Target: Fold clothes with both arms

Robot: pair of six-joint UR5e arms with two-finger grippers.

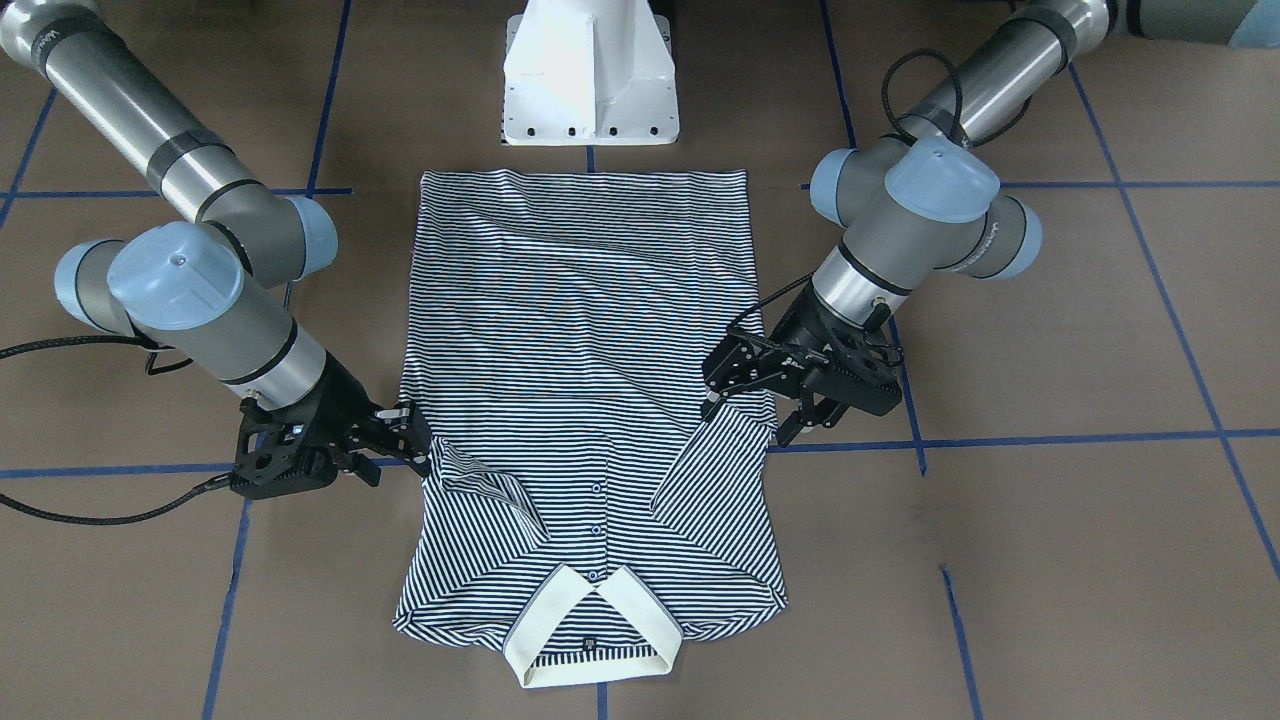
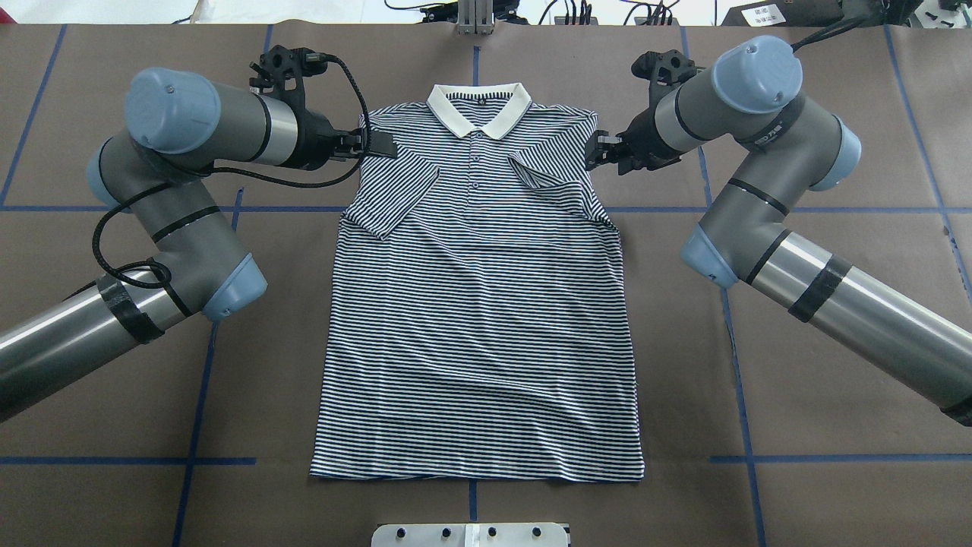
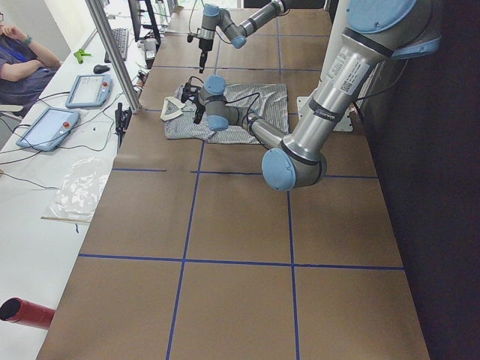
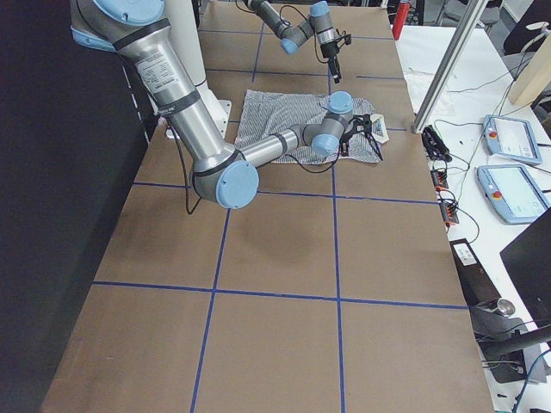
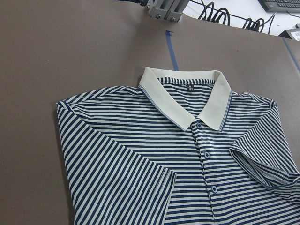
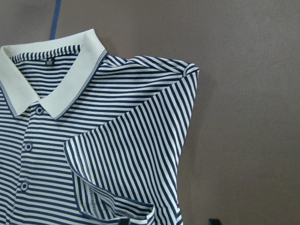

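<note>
**Grippers parted at the shirt's edges, sleeves turned in**

From the front-facing view the left gripper [image 1: 750, 417] is seen with its jaws spread and nothing between them, just beside the polo shirt [image 1: 580, 330] near the armpit. The right gripper [image 1: 408, 452] is likewise judged parted, at the opposite edge. The shirt is laid face up on the table [image 1: 1050, 560], its cream collar [image 1: 590, 620] away from the robot.

From overhead, both sleeves are shown turned in over the chest: the left-side sleeve [image 2: 391, 194] flat, the right-side sleeve [image 2: 547, 171] rucked.

In the right wrist view the sleeve hem [image 6: 89, 197] is seen curled up in a loop. No fingers are shown in the left wrist view.

The sleeve step is judged nearly done. The curl should be pressed flat before the body is folded. Matched points should then be taken by both arms and moved together, so that the stripes are kept square.
</note>
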